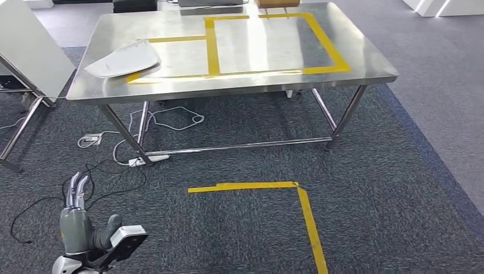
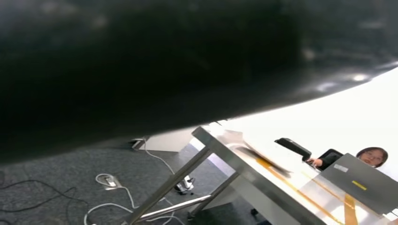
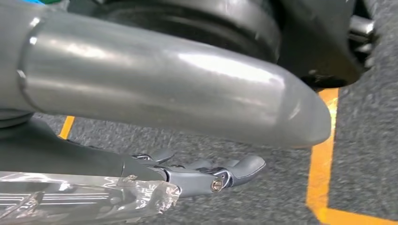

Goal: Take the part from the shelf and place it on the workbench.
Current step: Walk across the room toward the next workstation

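Observation:
A white, flat curved part (image 1: 122, 59) lies on the left end of the steel workbench (image 1: 365, 63), partly over the yellow tape outline. The left wrist view shows the same part (image 2: 267, 152) on the workbench (image 2: 220, 147) from low down. My left hand (image 1: 77, 214) hangs low at the bottom left over the carpet, well short of the bench, fingers straight and apart, holding nothing. My right hand (image 3: 206, 176) hangs over the carpet with its fingers (image 3: 244, 166) stretched out and nothing in them.
A white slanted board (image 1: 28, 45) on a metal stand is at the left. Cables and a power strip (image 1: 142, 161) lie under the bench. Yellow tape (image 1: 302, 211) marks a corner on the carpet. A person (image 2: 371, 157) sits beyond the bench.

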Robot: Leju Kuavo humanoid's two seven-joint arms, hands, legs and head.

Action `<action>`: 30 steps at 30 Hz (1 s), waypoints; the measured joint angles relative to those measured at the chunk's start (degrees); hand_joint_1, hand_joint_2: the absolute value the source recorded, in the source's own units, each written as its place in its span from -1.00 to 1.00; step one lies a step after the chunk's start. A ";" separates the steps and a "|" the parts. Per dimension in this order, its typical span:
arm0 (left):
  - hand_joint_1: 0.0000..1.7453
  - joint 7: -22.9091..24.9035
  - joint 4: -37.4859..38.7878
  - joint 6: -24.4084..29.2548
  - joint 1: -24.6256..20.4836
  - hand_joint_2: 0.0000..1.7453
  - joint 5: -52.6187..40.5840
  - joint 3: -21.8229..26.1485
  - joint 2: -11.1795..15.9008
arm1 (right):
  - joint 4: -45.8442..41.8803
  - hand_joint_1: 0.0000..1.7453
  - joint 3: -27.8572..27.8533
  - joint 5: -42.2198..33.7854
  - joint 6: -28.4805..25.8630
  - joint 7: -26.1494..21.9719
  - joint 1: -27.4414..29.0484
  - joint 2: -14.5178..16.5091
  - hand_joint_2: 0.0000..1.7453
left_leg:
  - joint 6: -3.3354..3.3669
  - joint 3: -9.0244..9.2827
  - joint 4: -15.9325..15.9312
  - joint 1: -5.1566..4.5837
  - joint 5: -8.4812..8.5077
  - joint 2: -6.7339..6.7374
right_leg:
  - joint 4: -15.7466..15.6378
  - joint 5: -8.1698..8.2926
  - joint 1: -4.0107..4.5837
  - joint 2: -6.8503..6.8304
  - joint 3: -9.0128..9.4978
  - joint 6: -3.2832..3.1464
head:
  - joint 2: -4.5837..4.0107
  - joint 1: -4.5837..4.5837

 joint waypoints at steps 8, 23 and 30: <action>-1.00 0.17 -0.10 -0.93 0.04 -1.00 -0.78 -0.32 -0.22 | -0.08 -1.00 0.00 0.98 0.04 -0.60 0.42 -0.25 -1.00 | 3.82 -2.15 -3.12 -0.62 1.80 0.40 | 11.11 -7.74 -0.39 0.44 -5.46 2.36 | 0.00 0.30; -1.00 1.02 0.01 -1.56 0.17 -1.00 -1.74 -0.49 -0.11 | -0.26 -1.00 -0.02 1.75 -0.15 -0.53 0.81 -0.89 -1.00 | 0.87 -10.83 7.43 -1.22 -1.14 -0.85 | -2.47 -4.80 0.12 -0.15 7.01 -1.40 | 0.00 -0.09; -1.00 1.06 0.28 -1.56 0.21 -1.00 -1.78 -0.45 -0.11 | -0.26 -1.00 -0.02 1.79 -0.22 -0.47 0.78 -0.87 -1.00 | 0.51 -4.93 1.52 -0.66 2.87 3.00 | -1.26 -5.20 0.35 -4.05 6.84 -0.41 | 0.00 -0.15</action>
